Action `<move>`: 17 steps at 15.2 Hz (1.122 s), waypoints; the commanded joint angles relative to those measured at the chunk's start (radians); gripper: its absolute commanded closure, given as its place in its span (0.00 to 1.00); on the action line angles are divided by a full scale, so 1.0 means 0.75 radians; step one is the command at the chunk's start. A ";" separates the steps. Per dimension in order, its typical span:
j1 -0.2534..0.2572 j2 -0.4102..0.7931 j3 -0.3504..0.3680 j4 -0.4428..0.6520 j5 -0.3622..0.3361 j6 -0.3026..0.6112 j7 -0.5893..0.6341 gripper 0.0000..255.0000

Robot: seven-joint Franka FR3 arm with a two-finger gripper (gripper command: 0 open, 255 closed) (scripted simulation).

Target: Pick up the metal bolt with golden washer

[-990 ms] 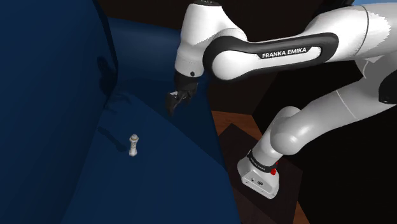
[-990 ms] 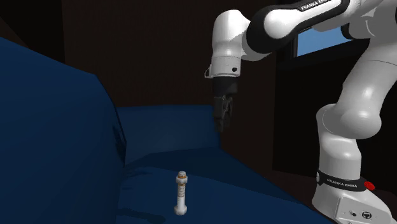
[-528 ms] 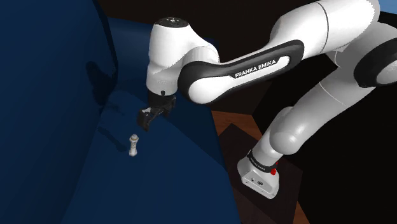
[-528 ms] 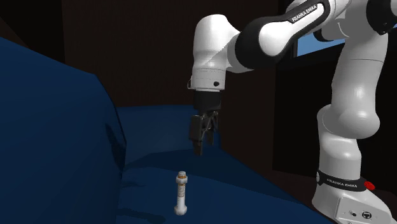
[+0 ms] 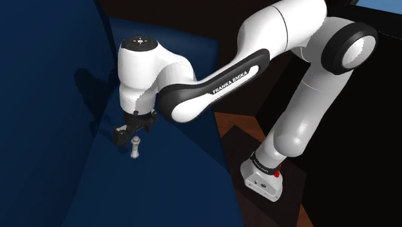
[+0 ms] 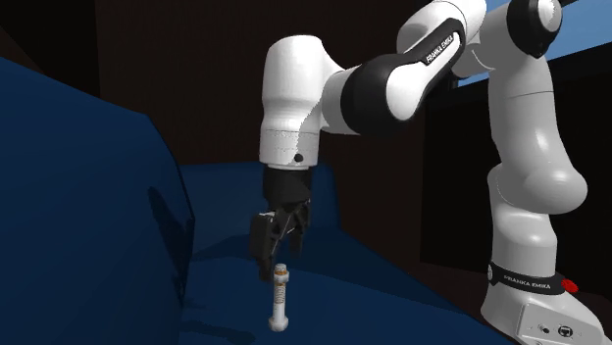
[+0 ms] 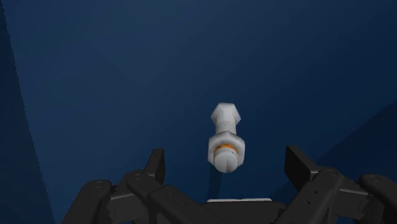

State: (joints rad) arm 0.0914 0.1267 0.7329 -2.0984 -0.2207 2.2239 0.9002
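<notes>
Scanning from the shoulder view's left: passing the dark blue sofa back [image 5: 45, 84], dropping to the sofa seat [image 5: 167, 187], and finding the pale bolt [image 5: 135, 148] standing on the cushion not far from that back. Catching, just above it, the black claw [image 5: 131, 133] hanging with fingers spread apart, clasping nothing and touching nothing, bracketing the bolt's upper end in the wrist view. Following the white arm [image 5: 212, 87] away to the right. Reading the bolt as upright, long axis vertical, hexagonal head planted on the seat, the end with the golden washer pointing straight up toward the claw, roughly in line with its approach. Flagging the likely hazard: balancing on a narrow head over soft upholstery, so probably toppling if one finger is meeting it before the other or if the claw is coming down off-centre, then rolling off across the seat. Flagging also a shallow pinch above the washer, possibly slipping loose during lifting.
</notes>
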 commanded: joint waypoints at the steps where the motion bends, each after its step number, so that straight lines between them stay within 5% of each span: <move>1: 0.008 0.029 -0.005 -0.009 -0.032 0.029 0.027 0.00; 7: 0.023 0.086 -0.022 -0.038 -0.093 0.095 0.073 0.00; 8: 0.024 0.087 -0.022 -0.037 -0.094 0.095 0.075 1.00; 17: 0.023 0.086 -0.022 -0.037 -0.093 0.095 0.074 1.00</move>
State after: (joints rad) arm 0.1103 0.1922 0.7172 -2.1254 -0.2915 2.2958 0.9570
